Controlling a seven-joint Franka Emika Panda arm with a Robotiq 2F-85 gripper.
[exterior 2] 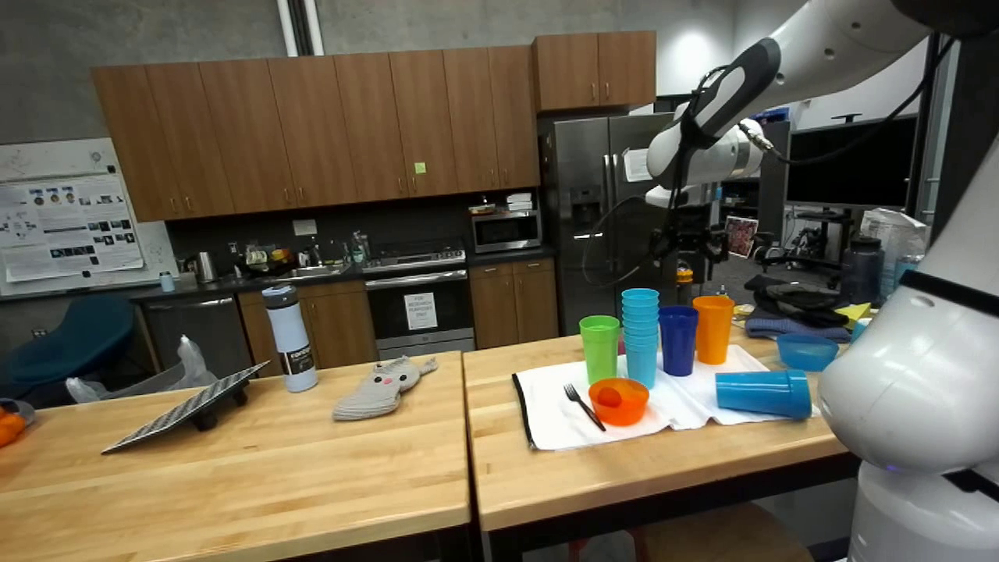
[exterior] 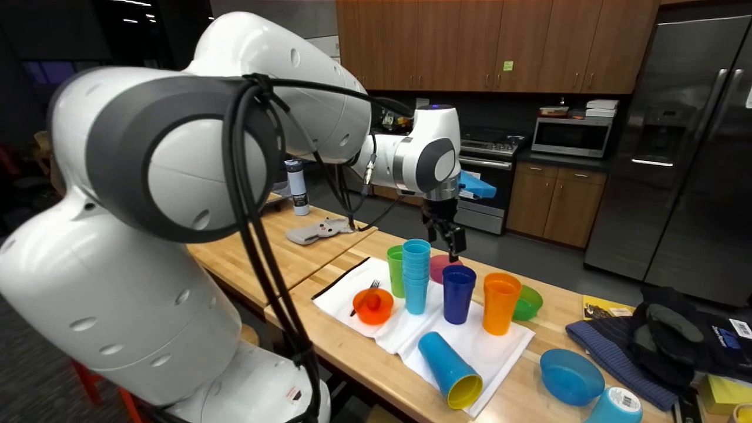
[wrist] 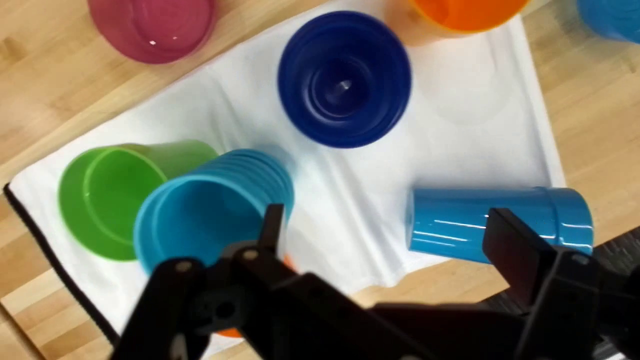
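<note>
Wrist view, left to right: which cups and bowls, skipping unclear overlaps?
Green cup → pink bowl → stack of light blue cups → dark blue cup → orange cup → blue cup lying on its side → blue bowl, cut off at the top right corner.

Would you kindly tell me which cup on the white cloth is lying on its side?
The blue cup that shows yellow inside; the green cup, navy cup, orange cup and light-blue stack there all stand upright.
</note>
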